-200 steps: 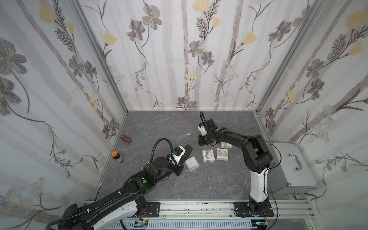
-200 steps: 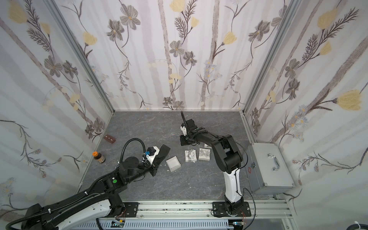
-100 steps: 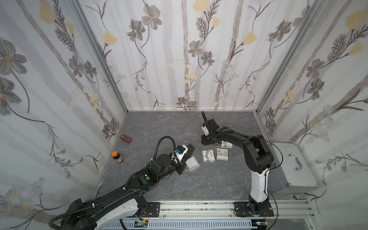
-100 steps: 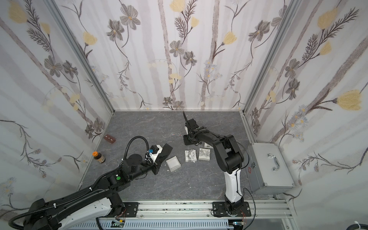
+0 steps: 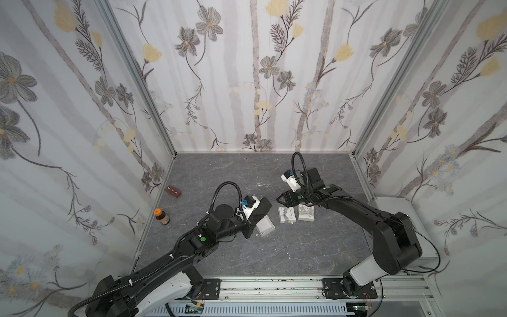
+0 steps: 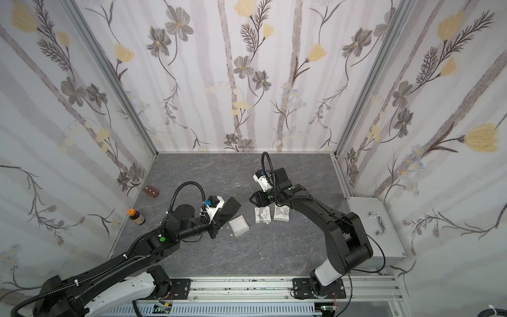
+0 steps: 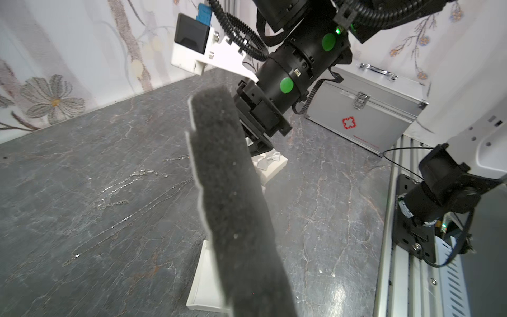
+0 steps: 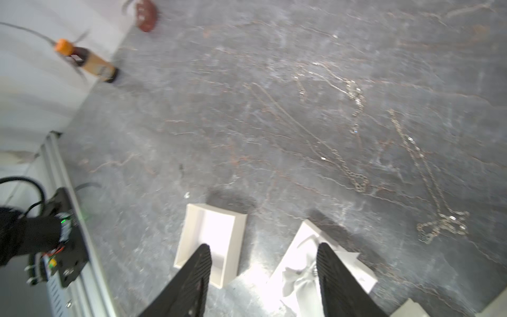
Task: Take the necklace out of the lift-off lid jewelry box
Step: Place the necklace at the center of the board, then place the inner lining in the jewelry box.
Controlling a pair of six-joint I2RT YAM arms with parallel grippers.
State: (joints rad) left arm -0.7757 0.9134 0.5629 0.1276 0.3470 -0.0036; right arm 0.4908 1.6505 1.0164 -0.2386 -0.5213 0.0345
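End effector of right arm (image 8: pixel 263 247) open, empty; necklace (image 8: pixel 441 226) stretched flat across table (image 8: pixel 192 109).

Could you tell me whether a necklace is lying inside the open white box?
No, the right wrist view shows the open white box bare inside, while thin chains lie out on the table.

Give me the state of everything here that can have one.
Left end effector, shut on the foam pad.
Right end effector, open, empty.
White box, open, looks empty.
Necklaces, out, loose on the table.
Bow-topped boxes, look closed.
Bottle, upright, capped.
Metal case, shut.
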